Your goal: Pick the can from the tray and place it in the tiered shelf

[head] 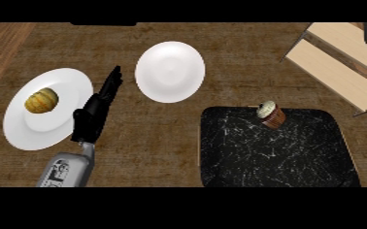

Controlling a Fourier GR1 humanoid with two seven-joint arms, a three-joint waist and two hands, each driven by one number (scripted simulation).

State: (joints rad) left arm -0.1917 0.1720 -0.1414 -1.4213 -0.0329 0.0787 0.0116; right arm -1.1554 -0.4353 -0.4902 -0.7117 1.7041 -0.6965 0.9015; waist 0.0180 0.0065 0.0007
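A small brown can with a pale lid stands tilted near the back edge of the black marbled tray at the lower right. The tiered shelf, made of light wood boards, sits at the upper right, beyond the tray. My left hand reaches in from the lower left with its fingers straight, pointing away from me, between the two white plates and far from the can. It holds nothing. My right hand does not show.
A large white plate at the left carries a yellow-brown bread roll. A second, bare white plate lies at the centre back. Brown wooden counter surrounds them.
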